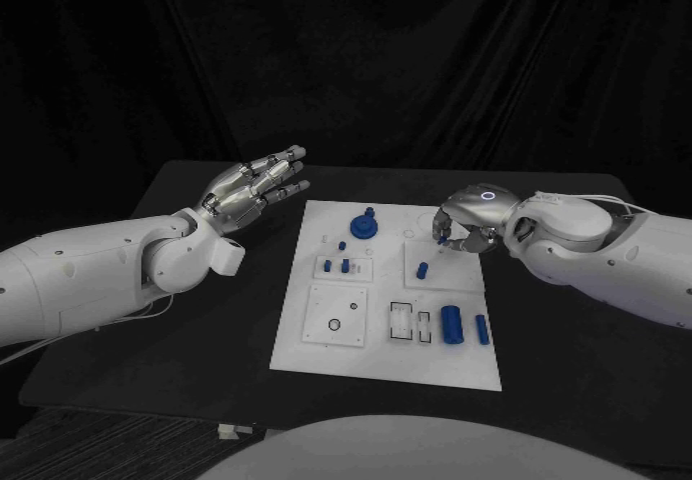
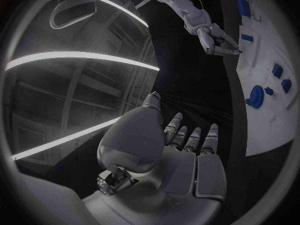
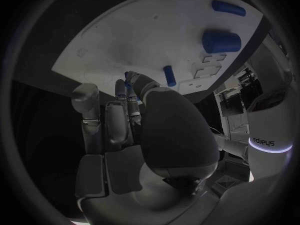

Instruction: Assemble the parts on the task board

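The white task board (image 1: 387, 345) lies in the middle of the black table. My right hand (image 1: 469, 225) hovers over its far right part, fingers curled, pinching a small blue part (image 1: 437, 238) at the fingertips; the right wrist view shows that blue part (image 3: 129, 77) between the fingers above the board (image 3: 112, 45). My left hand (image 1: 257, 190) is raised left of the board, open, fingers stretched and holding nothing; its palm (image 2: 181, 155) faces back toward my body. A blue round part with a knob (image 1: 365, 225) stands at the board's far edge.
Two small blue pegs (image 1: 336, 266) stand in the board's left middle, and another peg (image 1: 421, 269) lies to the right of them. A thick blue cylinder (image 1: 453, 325) and a thinner one (image 1: 482, 330) lie near the right edge. Rectangular slots (image 1: 402, 320) and a round hole (image 1: 335, 324) sit toward the front.
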Robot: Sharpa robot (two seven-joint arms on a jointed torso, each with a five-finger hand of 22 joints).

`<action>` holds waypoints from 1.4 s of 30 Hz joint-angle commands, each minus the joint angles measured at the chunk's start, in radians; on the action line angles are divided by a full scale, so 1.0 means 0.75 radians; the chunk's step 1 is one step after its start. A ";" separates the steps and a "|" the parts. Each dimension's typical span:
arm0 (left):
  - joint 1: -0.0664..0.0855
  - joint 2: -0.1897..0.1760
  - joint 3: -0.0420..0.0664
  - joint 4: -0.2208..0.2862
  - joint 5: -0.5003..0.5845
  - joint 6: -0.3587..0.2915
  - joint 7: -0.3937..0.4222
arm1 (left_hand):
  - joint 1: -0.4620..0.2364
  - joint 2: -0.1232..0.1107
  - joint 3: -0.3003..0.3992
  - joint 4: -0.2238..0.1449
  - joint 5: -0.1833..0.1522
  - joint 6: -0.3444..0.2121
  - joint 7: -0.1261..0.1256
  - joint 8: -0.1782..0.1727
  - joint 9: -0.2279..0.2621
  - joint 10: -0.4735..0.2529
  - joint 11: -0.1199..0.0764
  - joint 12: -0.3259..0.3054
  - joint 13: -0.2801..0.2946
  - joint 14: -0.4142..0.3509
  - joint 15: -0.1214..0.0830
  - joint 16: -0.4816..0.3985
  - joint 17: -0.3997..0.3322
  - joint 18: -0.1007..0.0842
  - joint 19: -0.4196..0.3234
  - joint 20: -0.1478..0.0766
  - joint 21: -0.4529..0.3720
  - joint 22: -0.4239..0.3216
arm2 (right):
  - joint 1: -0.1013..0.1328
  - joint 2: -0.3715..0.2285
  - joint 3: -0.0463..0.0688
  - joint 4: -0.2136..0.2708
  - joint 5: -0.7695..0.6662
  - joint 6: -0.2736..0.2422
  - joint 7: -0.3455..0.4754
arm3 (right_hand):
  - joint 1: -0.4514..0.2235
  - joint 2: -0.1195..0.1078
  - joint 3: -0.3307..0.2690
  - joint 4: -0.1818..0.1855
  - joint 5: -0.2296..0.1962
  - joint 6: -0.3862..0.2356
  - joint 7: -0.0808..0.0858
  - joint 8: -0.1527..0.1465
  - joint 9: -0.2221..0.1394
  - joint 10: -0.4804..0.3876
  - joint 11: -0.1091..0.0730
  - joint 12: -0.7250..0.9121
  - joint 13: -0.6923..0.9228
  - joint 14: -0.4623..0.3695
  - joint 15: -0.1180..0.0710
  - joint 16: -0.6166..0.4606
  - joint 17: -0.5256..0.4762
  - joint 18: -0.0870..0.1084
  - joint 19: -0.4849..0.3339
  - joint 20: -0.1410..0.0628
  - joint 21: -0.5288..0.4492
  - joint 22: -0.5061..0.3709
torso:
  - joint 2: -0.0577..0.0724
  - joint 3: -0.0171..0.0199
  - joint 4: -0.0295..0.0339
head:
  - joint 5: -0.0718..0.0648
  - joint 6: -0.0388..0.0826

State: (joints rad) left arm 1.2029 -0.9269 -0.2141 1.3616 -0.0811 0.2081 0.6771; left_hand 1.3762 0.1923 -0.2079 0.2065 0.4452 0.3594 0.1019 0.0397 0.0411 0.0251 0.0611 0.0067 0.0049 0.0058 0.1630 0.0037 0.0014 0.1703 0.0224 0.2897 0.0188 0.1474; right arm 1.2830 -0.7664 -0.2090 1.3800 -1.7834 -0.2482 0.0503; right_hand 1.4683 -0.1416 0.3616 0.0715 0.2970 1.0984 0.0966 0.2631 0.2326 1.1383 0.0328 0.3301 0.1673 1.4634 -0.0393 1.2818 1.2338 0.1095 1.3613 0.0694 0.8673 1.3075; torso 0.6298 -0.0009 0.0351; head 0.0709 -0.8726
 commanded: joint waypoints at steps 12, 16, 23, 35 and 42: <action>-0.003 0.009 0.001 -0.005 0.011 0.028 0.034 | 0.010 0.002 0.000 -0.013 0.007 0.007 0.001 0.006 0.001 0.003 0.013 0.001 0.003 0.002 0.012 0.001 0.003 0.010 0.010 0.006 0.006 0.001 | 0.134 -0.080 0.002 0.240 -0.011 -0.014 -0.050 | -0.010 0.020 0.006 -0.001 -0.019 -0.018 0.006 -0.019 0.058 0.003 0.012 -0.032 -0.009 -0.008 0.005 -0.015 -0.011 0.012 -0.003 -0.001 -0.014 0.138 | -0.005 -0.0024 -0.0012 | 0.009 0.000; -0.004 0.011 0.001 -0.005 0.011 0.031 0.028 | 0.011 0.003 0.000 -0.013 0.008 0.003 0.000 0.005 0.001 0.004 0.014 0.001 0.003 0.002 0.012 0.001 0.002 0.010 0.011 0.006 0.006 0.001 | 0.138 -0.071 0.002 0.312 -0.011 0.044 -0.059 | -0.009 0.020 0.009 -0.003 -0.020 -0.025 0.010 -0.026 0.058 0.002 0.015 -0.041 -0.012 -0.008 0.006 -0.018 -0.015 0.013 -0.005 0.001 -0.019 0.137 | -0.001 -0.0013 0.0007 | 0.018 0.000; -0.006 0.013 0.001 -0.006 0.011 0.035 0.019 | 0.011 0.005 0.000 -0.014 0.009 -0.001 -0.001 0.004 0.000 0.003 0.014 0.001 0.003 0.001 0.013 0.001 0.002 0.009 0.010 0.006 0.005 -0.003 | 0.114 0.005 0.002 0.378 -0.011 0.130 -0.063 | -0.003 0.021 0.019 -0.010 -0.019 -0.041 0.019 -0.043 0.059 -0.003 0.023 -0.061 -0.019 -0.012 0.012 -0.030 -0.027 0.016 -0.012 0.006 -0.038 0.134 | 0.001 0.0002 0.0021 | 0.042 0.000; -0.010 0.011 0.001 -0.002 0.011 0.036 0.013 | 0.012 0.006 0.000 -0.014 0.010 -0.004 -0.003 0.003 0.000 0.004 0.014 0.001 0.003 0.002 0.013 0.001 0.002 0.009 0.010 0.006 0.005 -0.003 | 0.038 0.163 0.002 0.316 -0.011 0.166 -0.048 | 0.001 0.022 0.030 -0.019 -0.016 -0.052 0.032 -0.063 0.058 -0.004 0.034 -0.082 -0.025 -0.022 0.026 -0.047 -0.044 0.021 -0.028 0.014 -0.077 0.126 | 0.002 -0.0002 0.0018 | 0.085 0.000; -0.017 0.017 0.001 -0.005 0.011 0.040 0.011 | 0.013 0.008 0.001 -0.015 0.011 -0.005 -0.003 0.003 0.000 0.005 0.014 0.001 0.003 0.002 0.013 0.002 0.003 0.008 0.011 0.006 0.006 0.000 | -0.004 0.225 0.002 0.280 -0.011 0.161 -0.037 | 0.004 0.022 0.032 -0.024 -0.013 -0.052 0.034 -0.067 0.058 -0.001 0.036 -0.084 -0.025 -0.021 0.028 -0.046 -0.042 0.020 -0.029 0.016 -0.076 0.126 | 0.003 -0.0003 0.0010 | 0.096 0.000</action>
State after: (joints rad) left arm 1.1920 -0.9166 -0.2142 1.3567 -0.0803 0.2239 0.6747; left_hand 1.3804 0.1965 -0.2078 0.2011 0.4490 0.3593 0.1020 0.0397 0.0408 0.0285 0.0645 0.0067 0.0064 0.0094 0.1664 0.0037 0.0028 0.1702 0.0259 0.2931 0.0188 0.1462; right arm 1.2841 -0.6006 -0.2081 1.5932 -1.7839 -0.1374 0.0277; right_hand 1.4672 -0.1298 0.3824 0.0567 0.2885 1.0623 0.1165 0.2163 0.2744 1.1374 0.0555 0.2702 0.1480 1.4472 -0.0231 1.2506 1.2012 0.1095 1.3433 0.0804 0.8129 1.3080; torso 0.6315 -0.0009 0.0363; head 0.1410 -0.8726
